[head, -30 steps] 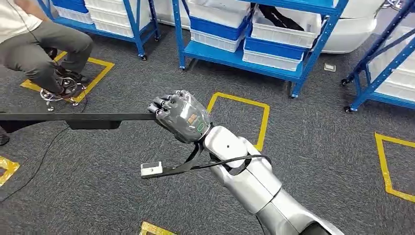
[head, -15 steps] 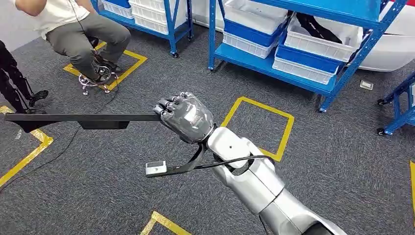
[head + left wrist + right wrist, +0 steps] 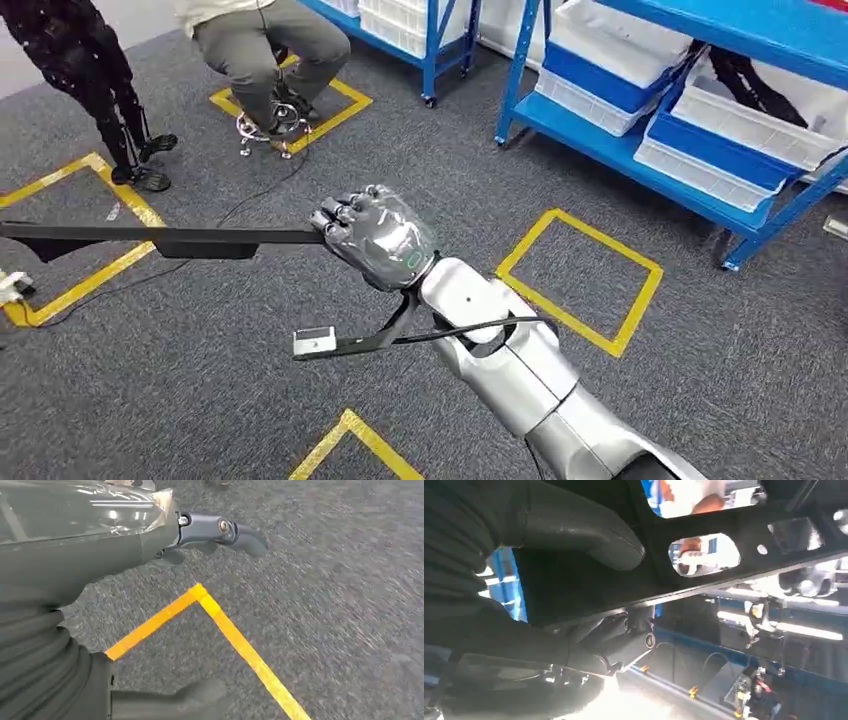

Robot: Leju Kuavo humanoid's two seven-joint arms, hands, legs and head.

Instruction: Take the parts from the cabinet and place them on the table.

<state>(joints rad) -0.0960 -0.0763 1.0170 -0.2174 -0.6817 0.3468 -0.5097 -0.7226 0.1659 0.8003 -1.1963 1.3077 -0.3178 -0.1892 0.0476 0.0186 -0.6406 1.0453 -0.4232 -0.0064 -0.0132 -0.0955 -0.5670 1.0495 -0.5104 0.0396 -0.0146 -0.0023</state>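
My right hand (image 3: 375,235) grips one end of a long, flat black part (image 3: 150,240), which sticks out level to the left above the carpet. In the right wrist view the thick thumb (image 3: 584,535) lies across the black part (image 3: 704,565), a bar with cut-out holes, and the darker fingers wrap beneath it. My left hand (image 3: 90,535) hangs over the grey carpet with its fingers apart and nothing in it.
Blue shelving (image 3: 740,20) with white and blue bins (image 3: 700,110) stands at the back right. A person sits on a stool (image 3: 265,125) at the back left, beside a black two-legged robot. Yellow tape squares (image 3: 580,280) mark the carpet.
The whole picture has shifted: the camera has turned, so the shelving slid right and the seated person moved toward the top middle. My right hand still holds the part the same way.
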